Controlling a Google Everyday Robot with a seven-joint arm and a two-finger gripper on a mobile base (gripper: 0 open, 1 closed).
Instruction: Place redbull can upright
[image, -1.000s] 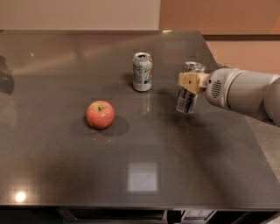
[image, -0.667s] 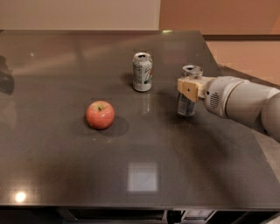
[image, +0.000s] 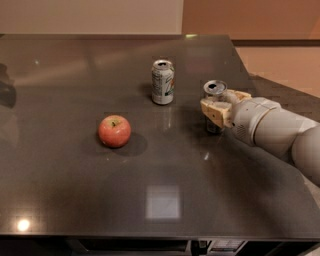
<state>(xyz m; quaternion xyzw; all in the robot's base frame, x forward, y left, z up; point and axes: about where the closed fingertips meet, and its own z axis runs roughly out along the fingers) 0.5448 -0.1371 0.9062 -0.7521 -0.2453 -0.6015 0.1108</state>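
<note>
The redbull can (image: 215, 88) is slim, with a silver top, and stands upright right of the table's centre with its base at or just above the tabletop. My gripper (image: 218, 106) reaches in from the right and is opening around the can's middle. One tan finger (image: 214, 112) crosses the can's front and the other shows behind it. The arm (image: 272, 125) covers the can's right side.
A wider white-and-green soda can (image: 163, 82) stands upright left of the gripper and a little farther back. A red apple (image: 114, 131) lies at centre left. The dark table's right edge (image: 250, 75) runs just behind the arm.
The gripper has lowered the can and brought it from a slight tilt to upright.
</note>
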